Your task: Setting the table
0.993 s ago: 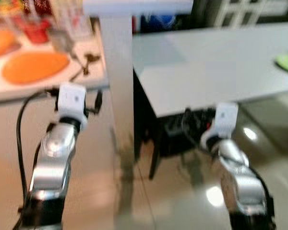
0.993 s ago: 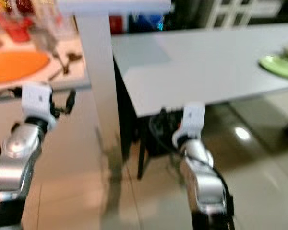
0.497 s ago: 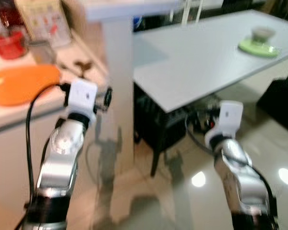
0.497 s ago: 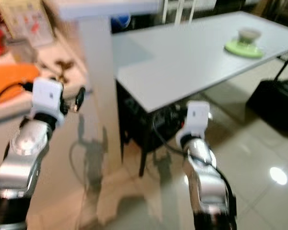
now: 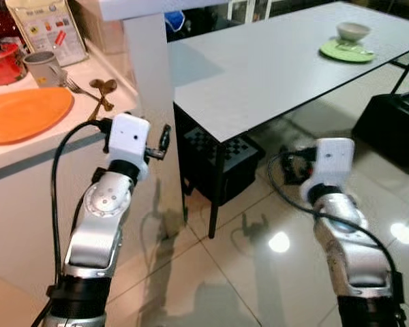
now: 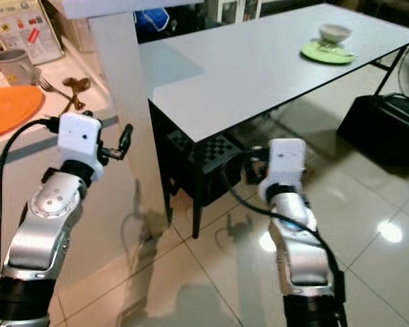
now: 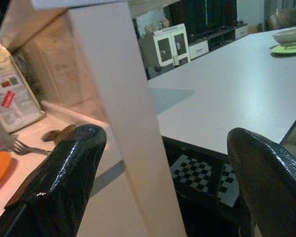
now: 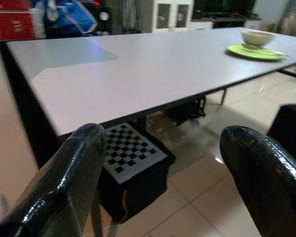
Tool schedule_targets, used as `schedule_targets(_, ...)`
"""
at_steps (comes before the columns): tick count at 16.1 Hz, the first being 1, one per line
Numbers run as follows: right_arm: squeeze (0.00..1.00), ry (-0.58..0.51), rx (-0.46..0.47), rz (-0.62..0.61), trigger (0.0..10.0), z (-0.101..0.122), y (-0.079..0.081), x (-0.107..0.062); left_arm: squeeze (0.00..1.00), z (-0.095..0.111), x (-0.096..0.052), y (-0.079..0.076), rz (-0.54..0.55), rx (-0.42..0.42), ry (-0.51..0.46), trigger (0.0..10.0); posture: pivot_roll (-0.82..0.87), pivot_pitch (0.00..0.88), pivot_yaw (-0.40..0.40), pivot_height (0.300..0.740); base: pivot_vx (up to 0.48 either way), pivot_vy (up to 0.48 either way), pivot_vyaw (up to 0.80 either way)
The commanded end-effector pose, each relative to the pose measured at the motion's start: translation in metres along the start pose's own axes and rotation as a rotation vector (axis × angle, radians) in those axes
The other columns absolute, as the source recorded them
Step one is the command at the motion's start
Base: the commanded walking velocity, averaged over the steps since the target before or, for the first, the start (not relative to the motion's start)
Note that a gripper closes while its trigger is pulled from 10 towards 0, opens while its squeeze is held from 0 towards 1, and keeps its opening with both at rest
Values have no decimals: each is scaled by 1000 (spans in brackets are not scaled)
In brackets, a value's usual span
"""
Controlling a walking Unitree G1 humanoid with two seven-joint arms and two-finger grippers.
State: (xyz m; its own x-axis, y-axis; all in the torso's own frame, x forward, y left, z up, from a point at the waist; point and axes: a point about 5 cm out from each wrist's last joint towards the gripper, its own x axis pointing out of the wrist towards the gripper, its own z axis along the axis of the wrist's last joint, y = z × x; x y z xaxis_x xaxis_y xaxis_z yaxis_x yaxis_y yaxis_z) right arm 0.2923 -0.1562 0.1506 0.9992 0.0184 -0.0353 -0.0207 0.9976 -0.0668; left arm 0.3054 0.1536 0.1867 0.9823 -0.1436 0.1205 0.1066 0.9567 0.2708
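An orange plate (image 5: pixel 24 114) lies on the white counter (image 5: pixel 68 126) at the left, with a fork and brown spoons (image 5: pixel 95 90) and a grey mug (image 5: pixel 44 67) behind it. Far right on the long white table (image 5: pixel 279 65) sits a green plate (image 5: pixel 345 50) carrying a white bowl (image 5: pixel 352 30). My left gripper (image 7: pixel 165 143) is raised beside the counter's edge, open and empty, facing a white pillar (image 5: pixel 150 102). Lower down, my right gripper (image 8: pixel 163 133) is open and empty below the table's near edge.
A red bowl (image 5: pixel 3 54) and a printed box (image 5: pixel 37 24) stand at the counter's back. A black crate with a chequered top (image 5: pixel 215 160) sits under the table. A black object (image 5: pixel 392 119) stands on the glossy tiled floor at the right.
The whole picture has shifted and sharpened, so the camera moved: the counter slid left and so did the green plate. Both arms keep their raised pose with fingers apart.
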Motion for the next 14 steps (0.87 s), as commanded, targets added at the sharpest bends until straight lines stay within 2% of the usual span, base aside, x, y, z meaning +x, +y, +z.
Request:
schedule_targets(1,0,-27,-28,12,10000,6,1,1,0,2,2,0,-12,-10,-3,10000,11,0,15,740,296,0,0)
schedule_targets(2,0,-27,-29,12,10000,6,1,1,0,2,3,0,-12,-13,-4,10000,10,0,16,740,315,0,0)
schedule_targets(7,0,-39,-26,92,10000,8,10,0,0,1,2,9,14,-6,5,10000,14,0,12,740,346,0,800)
schedule_targets(9,0,-41,-41,155,10000,7,19,-2,0,1,2,11,16,-13,3,10000,14,0,11,740,356,0,800)
schedule_targets(11,0,-43,-45,162,10000,7,20,-4,0,2,2,9,-3,-26,-4,10000,13,0,13,740,358,0,619)
schedule_targets(12,0,-41,5,149,10000,6,18,-6,0,5,3,4,-39,-42,-17,10000,13,0,13,740,352,0,0)
schedule_targets(14,0,-39,-15,164,10000,4,17,-11,0,6,2,0,-79,-56,-27,10000,12,0,11,740,352,0,0)
